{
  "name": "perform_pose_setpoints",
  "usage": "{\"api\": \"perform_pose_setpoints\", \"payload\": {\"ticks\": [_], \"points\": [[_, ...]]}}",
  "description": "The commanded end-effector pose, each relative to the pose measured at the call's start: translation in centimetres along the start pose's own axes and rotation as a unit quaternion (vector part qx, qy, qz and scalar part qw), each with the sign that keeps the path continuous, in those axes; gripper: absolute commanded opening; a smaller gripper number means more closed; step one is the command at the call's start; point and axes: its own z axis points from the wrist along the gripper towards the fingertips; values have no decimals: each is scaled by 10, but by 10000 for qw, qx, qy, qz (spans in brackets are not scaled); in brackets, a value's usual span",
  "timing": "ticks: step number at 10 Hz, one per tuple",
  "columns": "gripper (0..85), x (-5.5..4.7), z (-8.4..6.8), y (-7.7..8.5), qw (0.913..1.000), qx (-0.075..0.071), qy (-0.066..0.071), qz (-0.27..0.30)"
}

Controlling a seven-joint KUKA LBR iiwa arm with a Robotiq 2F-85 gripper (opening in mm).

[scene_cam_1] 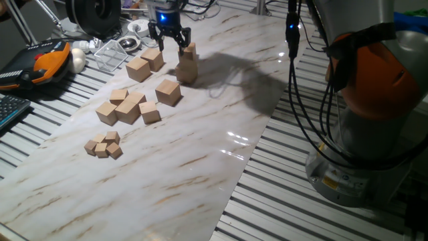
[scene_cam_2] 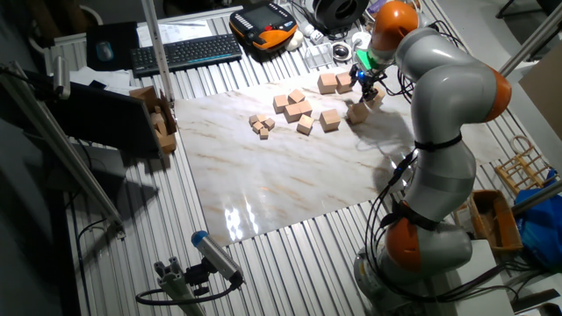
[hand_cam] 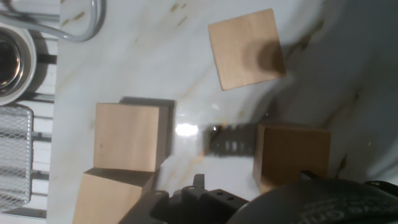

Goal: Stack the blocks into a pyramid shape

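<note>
Five or so big wooden blocks point(scene_cam_1: 168, 92) sit at the far end of our marble board point(scene_cam_1: 200, 154), none stacked yet. They look light, rigid and smooth, so we'd pinch flat opposite faces. Our gripper point(scene_cam_1: 169, 41) hangs spread wide, holding nothing. Medium cubes point(scene_cam_1: 127, 107) and tiny cubes point(scene_cam_1: 103, 145) crowd nearby.

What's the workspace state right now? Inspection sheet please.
Surface: marble-pattern sheet on a slatted table, glare patches.
Job's things: large blocks loose at the far end; no stack, no pyramid yet.
Clutter: medium cubes, tiny cubes.
Grippers: pincer above the large blocks, open, holding nothing.
Cables: black cables hanging beside the arm base.
Surroundings: orange pendant, keyboard, wire basket.
</note>
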Motion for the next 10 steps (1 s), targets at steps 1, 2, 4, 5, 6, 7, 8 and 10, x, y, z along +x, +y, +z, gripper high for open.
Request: {"api": "perform_pose_setpoints", "payload": {"ticks": [1, 2, 4, 5, 6, 7, 8, 10], "points": [[680, 0, 1, 1, 10000, -9, 7, -6], [680, -1, 0, 1, 10000, 37, 5, -83], [680, -6, -2, 2, 9998, 51, -39, -208], [680, -9, -2, 3, 9998, 35, -33, -193], [680, -12, -3, 4, 9999, 33, -18, -138], [680, -16, -4, 5, 9999, 24, -12, -122], [680, -18, -4, 6, 9999, 24, -12, -122], [680, -19, 0, 9, 9999, 33, -18, -123]]}}
